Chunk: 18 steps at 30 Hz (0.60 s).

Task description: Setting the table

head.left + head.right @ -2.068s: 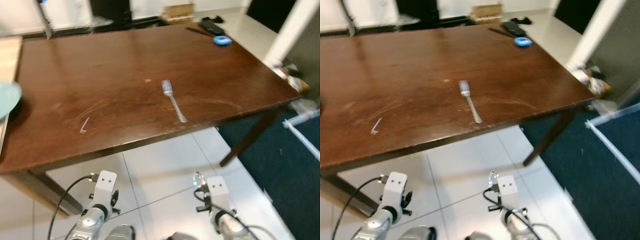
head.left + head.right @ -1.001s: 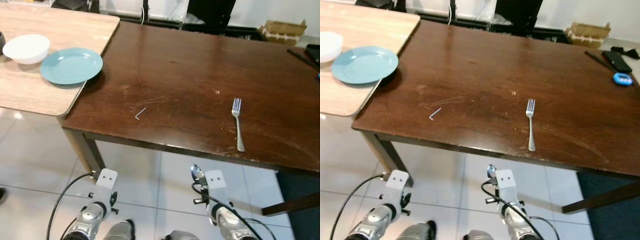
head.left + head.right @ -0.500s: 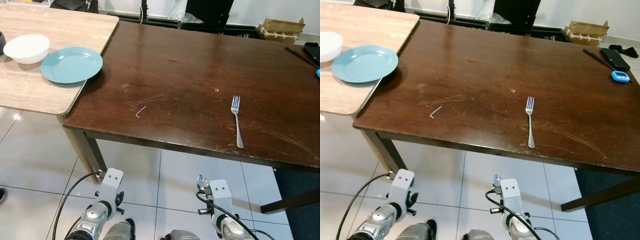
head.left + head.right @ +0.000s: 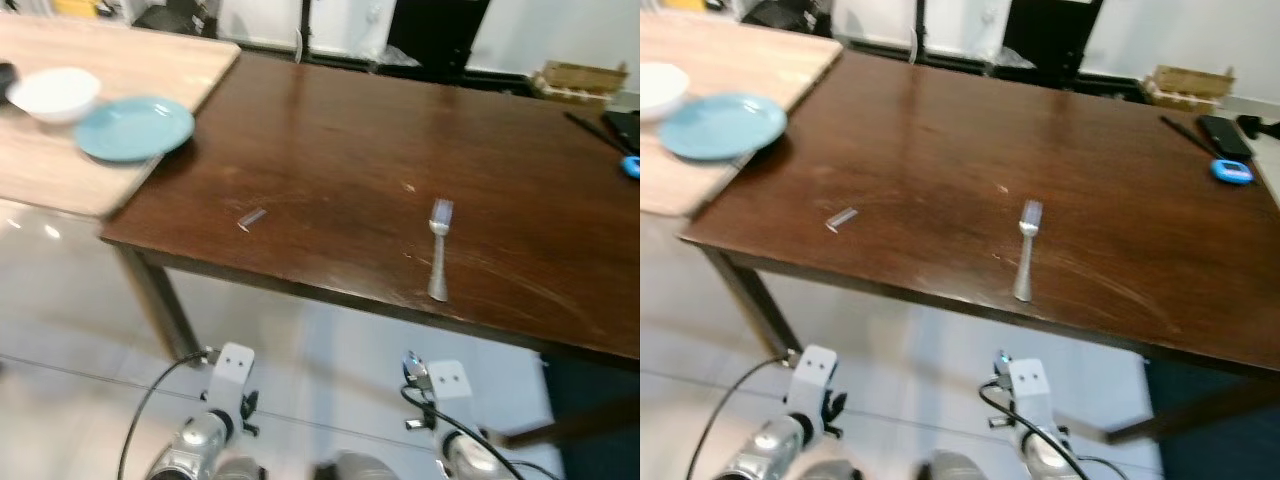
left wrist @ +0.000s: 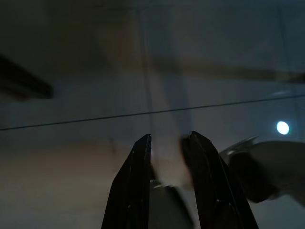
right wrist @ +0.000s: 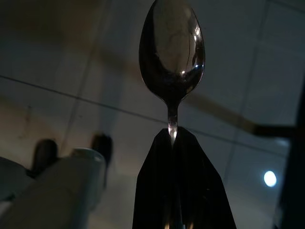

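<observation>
The whole view has slid a little and gone blurry, so the fork now looks nearer the middle, but it lies in the same spot near the front edge of the brown table. The right gripper hangs low over the floor, still pinching a spoon. The left gripper hangs low too, its fingers a little apart and holding nothing.

Both arms hang low, right gripper fingers clamped together, left gripper fingers slightly parted
</observation>
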### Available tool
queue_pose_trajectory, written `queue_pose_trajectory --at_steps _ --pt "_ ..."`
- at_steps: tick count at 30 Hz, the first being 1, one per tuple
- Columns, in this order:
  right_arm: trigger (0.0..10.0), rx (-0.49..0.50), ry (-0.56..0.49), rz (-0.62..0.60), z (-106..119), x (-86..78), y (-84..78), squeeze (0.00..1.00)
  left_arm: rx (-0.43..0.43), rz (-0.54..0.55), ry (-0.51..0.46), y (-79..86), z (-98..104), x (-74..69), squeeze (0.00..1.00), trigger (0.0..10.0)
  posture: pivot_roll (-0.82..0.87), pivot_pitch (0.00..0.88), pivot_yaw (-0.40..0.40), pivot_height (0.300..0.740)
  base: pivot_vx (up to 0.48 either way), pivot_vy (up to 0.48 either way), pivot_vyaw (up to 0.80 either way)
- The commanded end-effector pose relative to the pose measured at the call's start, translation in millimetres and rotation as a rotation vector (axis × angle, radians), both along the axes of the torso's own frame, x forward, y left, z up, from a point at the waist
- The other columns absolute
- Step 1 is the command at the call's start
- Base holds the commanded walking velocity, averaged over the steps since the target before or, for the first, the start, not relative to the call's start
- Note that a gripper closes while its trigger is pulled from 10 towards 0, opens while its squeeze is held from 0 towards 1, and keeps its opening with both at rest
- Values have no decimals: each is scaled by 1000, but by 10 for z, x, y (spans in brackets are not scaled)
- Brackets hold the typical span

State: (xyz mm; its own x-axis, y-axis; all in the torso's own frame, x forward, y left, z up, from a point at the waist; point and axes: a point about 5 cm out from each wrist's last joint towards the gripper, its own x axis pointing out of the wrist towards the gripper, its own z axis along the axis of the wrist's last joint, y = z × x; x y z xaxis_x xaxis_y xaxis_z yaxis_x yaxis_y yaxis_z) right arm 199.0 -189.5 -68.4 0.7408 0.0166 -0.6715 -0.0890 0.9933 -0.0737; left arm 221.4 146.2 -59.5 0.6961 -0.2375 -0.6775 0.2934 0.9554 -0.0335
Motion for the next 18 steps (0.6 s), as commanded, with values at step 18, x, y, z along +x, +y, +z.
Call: queue_pose_trajectory --at_steps 18 --pt "10000 1 2 -9 4 -3 -42 0 -23 28 -7 2 2 -2 0 10000 30 44 -31 740 0 -422 0"
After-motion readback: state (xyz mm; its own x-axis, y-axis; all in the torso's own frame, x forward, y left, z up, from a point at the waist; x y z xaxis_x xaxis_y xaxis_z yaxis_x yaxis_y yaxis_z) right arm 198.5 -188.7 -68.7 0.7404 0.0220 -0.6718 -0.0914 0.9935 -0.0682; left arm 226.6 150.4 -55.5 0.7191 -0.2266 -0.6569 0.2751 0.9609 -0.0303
